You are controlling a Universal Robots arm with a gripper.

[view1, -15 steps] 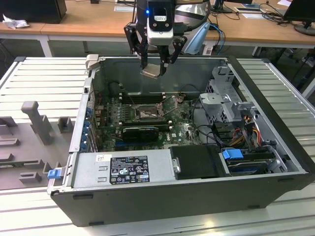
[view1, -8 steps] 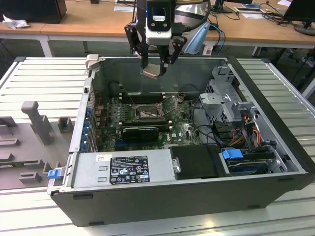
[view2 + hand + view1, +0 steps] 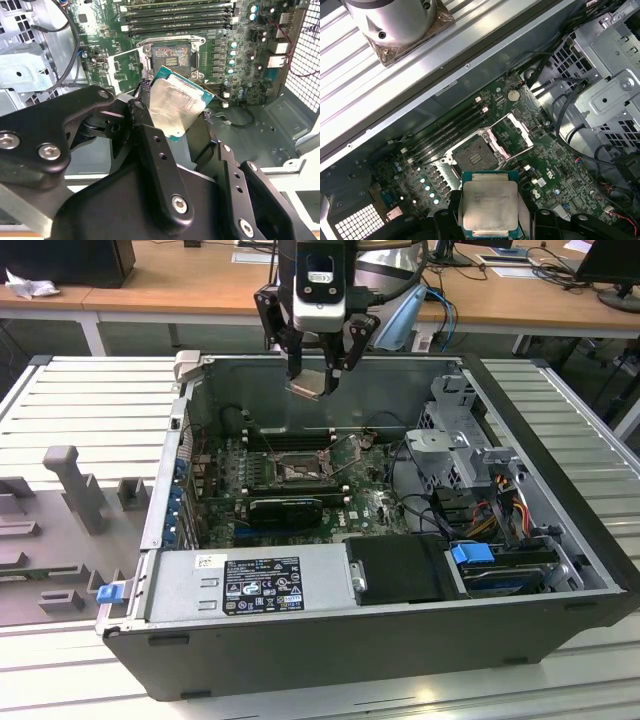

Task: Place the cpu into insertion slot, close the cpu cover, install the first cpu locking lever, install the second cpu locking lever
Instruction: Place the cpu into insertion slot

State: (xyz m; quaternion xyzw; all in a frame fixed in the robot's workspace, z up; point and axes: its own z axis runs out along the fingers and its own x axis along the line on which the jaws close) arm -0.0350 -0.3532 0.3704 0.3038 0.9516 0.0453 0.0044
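1. CPU [image 3: 489, 205] is in the grasp of the end effector [image 3: 490, 222], clenched on two opposite edges with its pale metal top facing the first wrist view.
2. I see it held in the air over the open computer case [image 3: 330, 645], up near the far wall in the exterior view, slightly tilted and well apart from the board below.
3. Faint print runs across the chip's top. I leave it unread, and in the second wrist view that top is washed out by glare.
4. The insertion slot [image 3: 472, 159] lies bare on the green motherboard [image 3: 555, 175], its dark contact field showing inside the metal rim.
5. The cpu cover [image 3: 521, 130] stands swung open on the side of the slot toward the metal drive cage, and board shows through its square window.
6. Long black memory slots [image 3: 447, 131] run beside the slot, and a round coin cell [image 3: 513, 94] sits beyond the cover.
7. On the near side of the case, the grey power supply [image 3: 330, 585] carries a large black label [image 3: 262, 585] with white print and marks, and a small white sticker [image 3: 210, 562] beside it.
8. A blue latch [image 3: 472, 553] and a metal drive cage [image 3: 450, 445] sit at the exterior view's right.
9. The case rests on a ribbed grey tabletop [image 3: 585, 430], with a grey moulded fixture [image 3: 75, 485] at the exterior view's left.
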